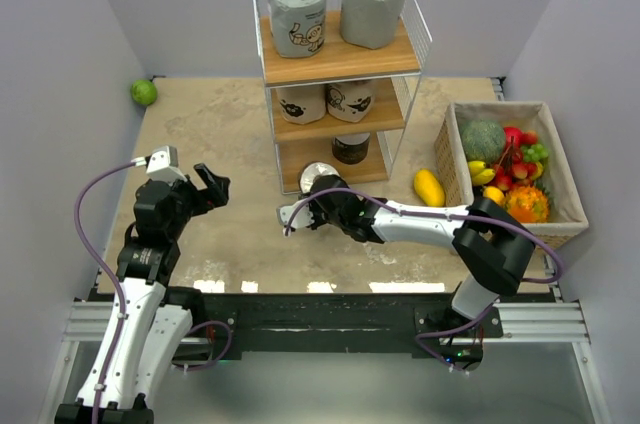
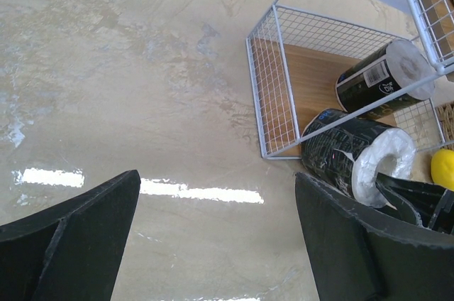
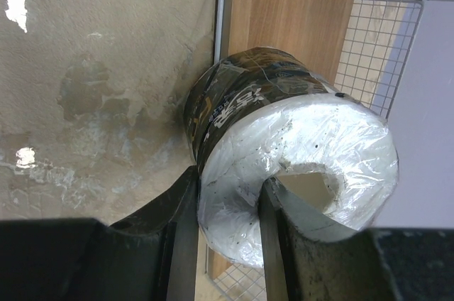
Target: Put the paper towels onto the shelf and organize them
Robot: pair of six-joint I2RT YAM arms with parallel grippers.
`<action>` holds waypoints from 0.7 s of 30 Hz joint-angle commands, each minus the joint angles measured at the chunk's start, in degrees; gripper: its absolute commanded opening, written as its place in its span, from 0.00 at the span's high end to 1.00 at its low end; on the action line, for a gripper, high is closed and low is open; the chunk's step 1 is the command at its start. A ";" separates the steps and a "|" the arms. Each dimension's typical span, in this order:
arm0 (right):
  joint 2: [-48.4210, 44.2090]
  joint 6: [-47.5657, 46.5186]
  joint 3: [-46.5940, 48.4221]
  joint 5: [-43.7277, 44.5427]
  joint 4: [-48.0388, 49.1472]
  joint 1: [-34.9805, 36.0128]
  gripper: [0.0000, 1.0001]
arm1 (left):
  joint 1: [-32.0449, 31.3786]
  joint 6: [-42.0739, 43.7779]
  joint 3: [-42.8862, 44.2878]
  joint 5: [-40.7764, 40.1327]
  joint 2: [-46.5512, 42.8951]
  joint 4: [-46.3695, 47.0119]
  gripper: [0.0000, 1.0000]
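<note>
The shelf (image 1: 340,62) stands at the table's far middle. Two grey rolls (image 1: 373,6) stand on its top board, two beige printed rolls (image 1: 349,99) on the middle board, and one black roll (image 1: 350,148) on the bottom board. My right gripper (image 1: 322,196) is shut on the second black roll (image 3: 284,145), one finger in its core and one outside its wall, holding it at the open front of the bottom tier (image 3: 287,24). That roll also shows in the left wrist view (image 2: 358,155). My left gripper (image 1: 212,187) is open and empty, left of the shelf.
A woven basket (image 1: 560,159) of fruit stands at the right. A yellow mango (image 1: 428,187) lies between it and the shelf. A green fruit (image 1: 144,92) lies at the far left corner. Grey walls enclose the table.
</note>
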 commanded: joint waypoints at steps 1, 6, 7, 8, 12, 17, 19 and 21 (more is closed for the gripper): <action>-1.75 -5.30 2.97 3.84 5.62 -1.96 0.82 | 0.31 0.26 1.44 -0.84 -0.21 0.76 0.04; -1.22 -5.48 4.47 4.01 4.48 -2.40 0.82 | 0.31 0.26 1.44 -1.02 -0.21 0.67 0.04; -1.40 -5.31 4.56 3.58 4.31 -2.40 0.82 | 0.31 0.26 1.44 -1.02 -0.21 0.58 0.04; -1.49 -5.22 4.56 3.58 4.22 -2.48 0.82 | 0.31 0.26 1.53 -1.02 -0.21 0.67 0.04; -1.93 -5.48 4.56 3.58 3.60 -2.57 0.82 | 0.31 0.17 1.53 -1.02 -0.30 0.67 0.04; -2.54 -5.57 5.78 2.61 3.17 -2.75 0.82 | 0.31 0.08 1.53 -1.02 -0.39 0.58 0.04; -2.02 -5.83 6.49 2.52 2.90 -3.01 0.82 | 0.31 0.17 1.53 -1.10 -0.30 0.58 0.04; -1.23 -6.44 7.10 2.61 2.90 -3.19 0.82 | 0.31 0.08 1.62 -1.02 -0.39 0.49 0.04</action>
